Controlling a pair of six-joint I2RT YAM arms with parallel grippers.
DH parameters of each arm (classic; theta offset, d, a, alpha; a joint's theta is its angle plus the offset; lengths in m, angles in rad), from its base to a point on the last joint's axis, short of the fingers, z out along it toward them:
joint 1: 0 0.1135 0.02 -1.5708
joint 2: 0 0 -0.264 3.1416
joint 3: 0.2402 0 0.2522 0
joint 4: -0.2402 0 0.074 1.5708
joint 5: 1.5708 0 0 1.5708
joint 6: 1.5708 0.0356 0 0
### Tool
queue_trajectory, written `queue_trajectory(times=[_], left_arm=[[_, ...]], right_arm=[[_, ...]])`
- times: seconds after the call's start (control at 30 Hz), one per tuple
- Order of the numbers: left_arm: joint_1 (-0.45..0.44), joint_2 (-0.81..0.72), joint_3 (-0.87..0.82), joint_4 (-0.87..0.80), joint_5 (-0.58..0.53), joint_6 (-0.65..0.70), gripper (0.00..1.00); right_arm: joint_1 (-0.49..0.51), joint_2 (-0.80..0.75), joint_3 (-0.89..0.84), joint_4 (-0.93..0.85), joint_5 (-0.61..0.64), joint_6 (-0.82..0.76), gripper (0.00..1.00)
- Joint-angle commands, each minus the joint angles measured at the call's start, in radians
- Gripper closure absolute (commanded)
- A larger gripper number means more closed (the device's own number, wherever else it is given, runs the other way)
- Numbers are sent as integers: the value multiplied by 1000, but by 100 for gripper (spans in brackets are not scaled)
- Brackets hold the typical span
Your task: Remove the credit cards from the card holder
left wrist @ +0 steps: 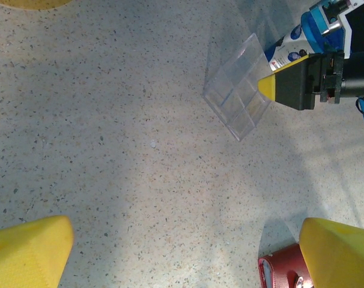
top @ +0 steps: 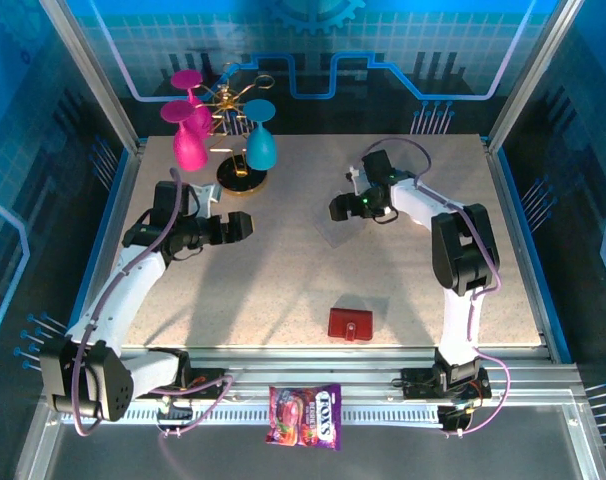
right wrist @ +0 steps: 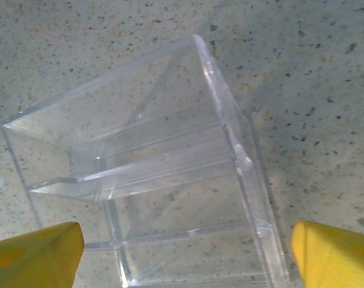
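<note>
Both stand wide open, holding nothing: we see left gripper [left wrist: 182,255] over bare tabletop [left wrist: 110,150], right gripper [right wrist: 182,249] above a clear divided box [right wrist: 146,174], fingers either side of it. Card holder [top: 350,324] lies shut nr the tabletop's front edge, btwn the arms, well apart from both; candy bag [top: 304,416] sits off-table in front.

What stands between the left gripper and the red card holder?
Nothing visible: bare table lies between the open left gripper and the card holder. The clear divided box sits farther back, by the right gripper.
</note>
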Motion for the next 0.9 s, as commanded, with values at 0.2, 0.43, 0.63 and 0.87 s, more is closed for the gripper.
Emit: queue_trajectory(times=[0.2,0.43,0.63,0.87], left_arm=[[7,-15,-9,6,-11,10,1],[7,-13,-7,5,-11,11,1],[7,-8,-5,4,-9,11,1],[7,-5,-5,2,-8,11,1]], right_arm=[[26,-66,-69,-15,-80,55,10],[74,-101,-82,-39,-58,79,10],[128,-104,-79,-67,-43,97,10],[173,-110,-78,-78,-35,115,10]])
